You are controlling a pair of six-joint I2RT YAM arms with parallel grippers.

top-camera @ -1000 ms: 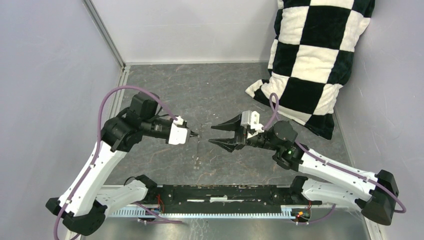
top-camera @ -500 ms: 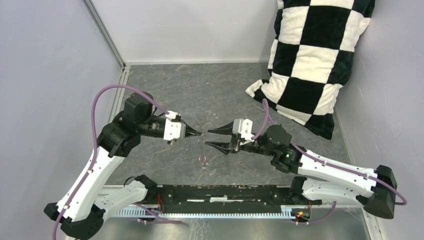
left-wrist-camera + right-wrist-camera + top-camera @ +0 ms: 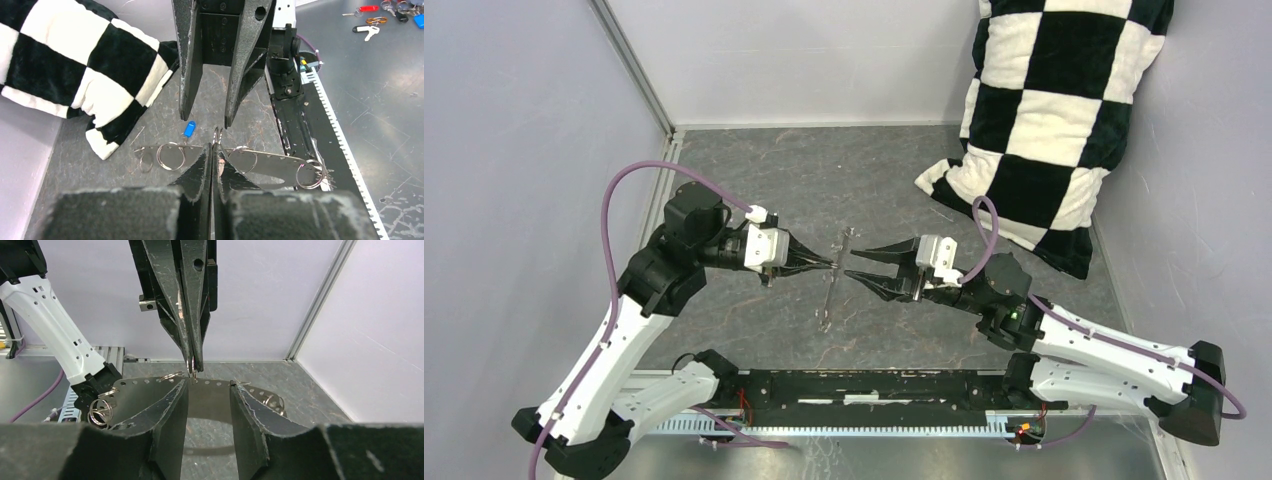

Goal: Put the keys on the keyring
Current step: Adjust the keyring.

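I judge a handover is in hand: left fingers (image 3: pixel 822 266) are shut on the keyring (image 3: pixel 833 290) above the counter (image 3: pixel 824 180), with the blue key (image 3: pixel 188 129) well below it, and right fingers (image 3: pixel 869 252), half open and empty at its 3 o'clock, must close squarely.

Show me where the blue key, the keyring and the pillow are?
key (image 3: pixel 188 129), left wrist view, on its blue head.
keyring (image 3: pixel 830 300), top view, on the lower stretch of the thin dark rod it looks like edge-on.
pillow (image 3: pixel 1054 120), top view, on a white square near its middle.
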